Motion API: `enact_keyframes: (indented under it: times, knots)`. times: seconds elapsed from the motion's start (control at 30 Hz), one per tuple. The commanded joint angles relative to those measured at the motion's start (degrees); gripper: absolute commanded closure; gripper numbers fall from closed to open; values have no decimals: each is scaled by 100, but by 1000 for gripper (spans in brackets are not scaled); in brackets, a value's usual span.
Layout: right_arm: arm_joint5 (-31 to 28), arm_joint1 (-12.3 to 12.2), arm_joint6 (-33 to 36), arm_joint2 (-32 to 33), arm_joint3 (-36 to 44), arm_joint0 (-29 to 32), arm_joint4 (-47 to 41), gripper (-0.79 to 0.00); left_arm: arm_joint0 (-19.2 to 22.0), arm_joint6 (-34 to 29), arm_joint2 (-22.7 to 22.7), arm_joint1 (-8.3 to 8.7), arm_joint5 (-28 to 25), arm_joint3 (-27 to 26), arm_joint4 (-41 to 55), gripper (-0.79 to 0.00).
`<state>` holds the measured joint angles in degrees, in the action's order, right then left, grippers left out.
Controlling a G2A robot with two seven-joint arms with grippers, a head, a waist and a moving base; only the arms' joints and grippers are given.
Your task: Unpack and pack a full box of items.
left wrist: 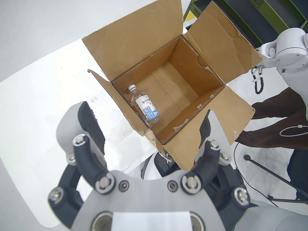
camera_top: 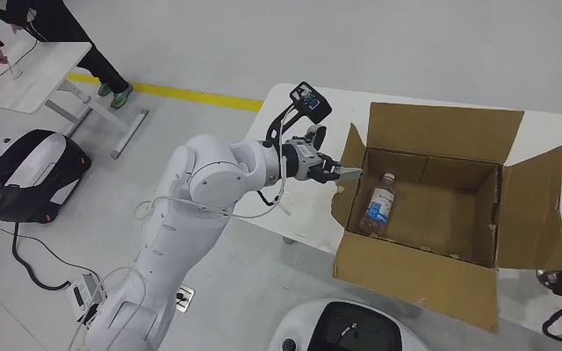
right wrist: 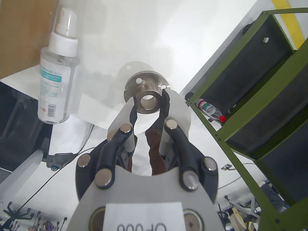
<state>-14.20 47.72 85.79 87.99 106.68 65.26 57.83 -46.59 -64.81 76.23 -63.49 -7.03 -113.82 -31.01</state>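
Top view has the open box [camera_top: 421, 272] on the table [camera_top: 290, 132], with a bottle [camera_top: 379, 204] lying on its floor by the left wall. The left gripper [camera_top: 351, 173] hangs just left of the box at its flap, fingers apart and holding nothing. The right gripper [right wrist: 149, 102] is clamped on a metal flange [right wrist: 144, 80] on the table, with a spray bottle [right wrist: 56, 82] lying on its side near it.

Brown cardboard box [camera_top: 413, 272], clear bottle [camera_top: 379, 204] with blue-white label, silver metal fitting [right wrist: 147, 97]
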Motion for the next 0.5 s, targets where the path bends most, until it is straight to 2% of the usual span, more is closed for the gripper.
enact_keyframes:
  times: [0.0, 0.27, 0.47]
  knots:
    - [55, -27, -36, 400, 355, 128, -221, 0, 0, 0, 0, 0, 0, 0, 0, -785]
    - [147, -68, -635, 2138, 1786, 841, -1101, 0, 0, 0, 0, 0, 0, 0, 0, -785]
    - [-38, -10, -1517, 3152, 2614, 1378, -1743, 0, 0, 0, 0, 0, 0, 0, 0, -785]
